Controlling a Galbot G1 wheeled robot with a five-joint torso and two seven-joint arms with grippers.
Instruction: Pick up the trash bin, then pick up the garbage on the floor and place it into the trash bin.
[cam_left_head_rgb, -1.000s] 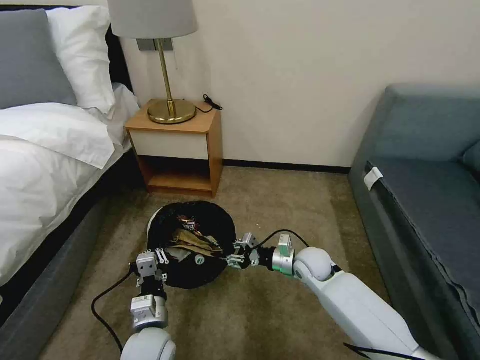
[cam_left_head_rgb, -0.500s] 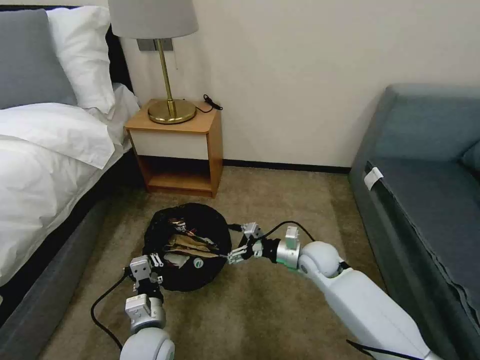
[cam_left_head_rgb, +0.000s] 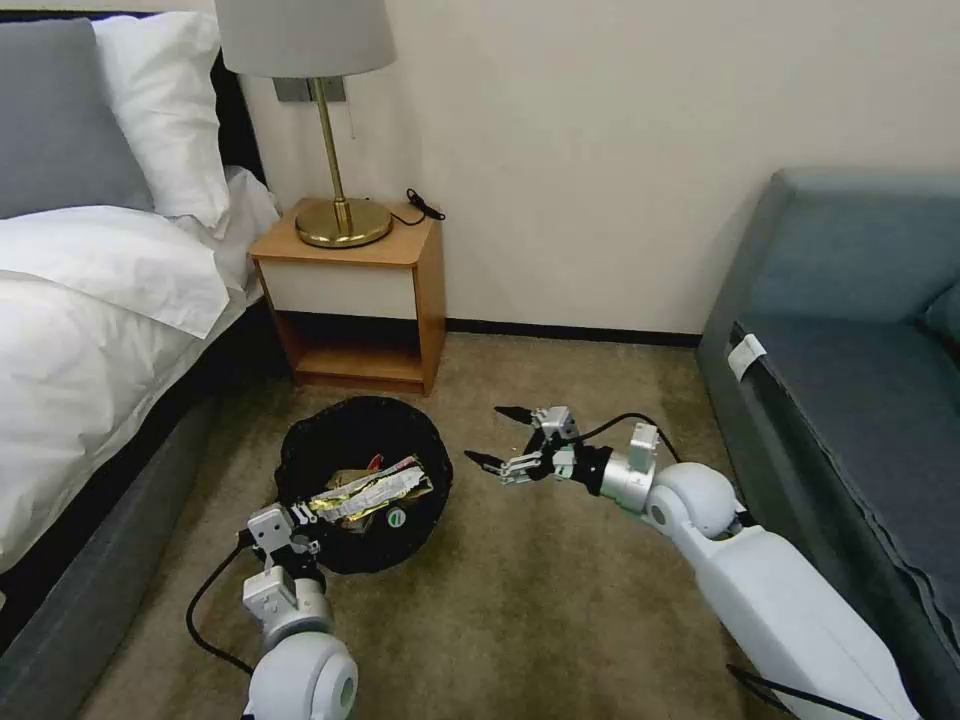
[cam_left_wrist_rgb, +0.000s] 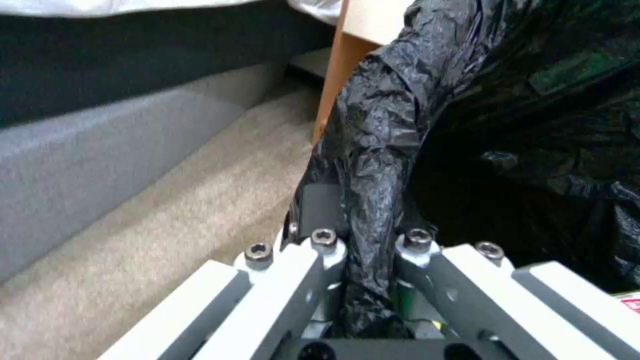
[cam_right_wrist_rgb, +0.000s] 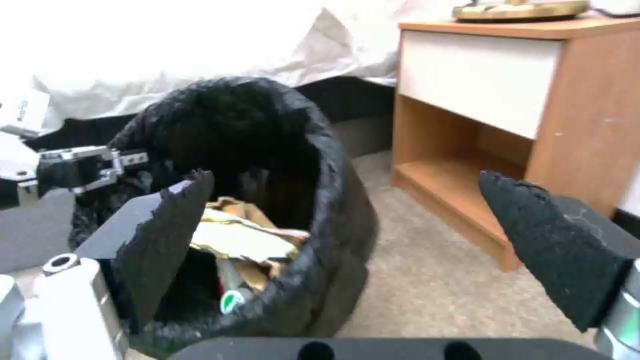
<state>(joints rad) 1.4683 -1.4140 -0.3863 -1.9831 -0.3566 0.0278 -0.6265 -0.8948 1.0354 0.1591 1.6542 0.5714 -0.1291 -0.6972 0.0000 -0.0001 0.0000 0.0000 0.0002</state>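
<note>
Carpeted floor between bed and sofa | trash bin (cam_left_head_rgb: 361, 484) with garbage (cam_left_head_rgb: 372, 489) inside, near-left rim pinched by left tool (cam_left_head_rgb: 290, 522) | right tool (cam_left_head_rgb: 500, 436) spread wide, empty | risk: thin liner slips, bin tips

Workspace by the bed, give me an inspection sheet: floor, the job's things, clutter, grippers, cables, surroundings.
Surface: brown carpet, no litter seen loose on it.
Job's things: trash bin with black liner, beside the nightstand; gold-silver wrapper on top of tan paper inside; a green-and-white cap shows at the near edge.
Clutter: nothing seen.
Grippers: left gripper shut on the bin's rim, liner pinched between its fingers; right gripper open, empty, beside the bin.
Cables: black cable looping off the left arm; small black cord on the nightstand.
Surroundings: bed, nightstand with brass lamp, grey sofa.
</note>
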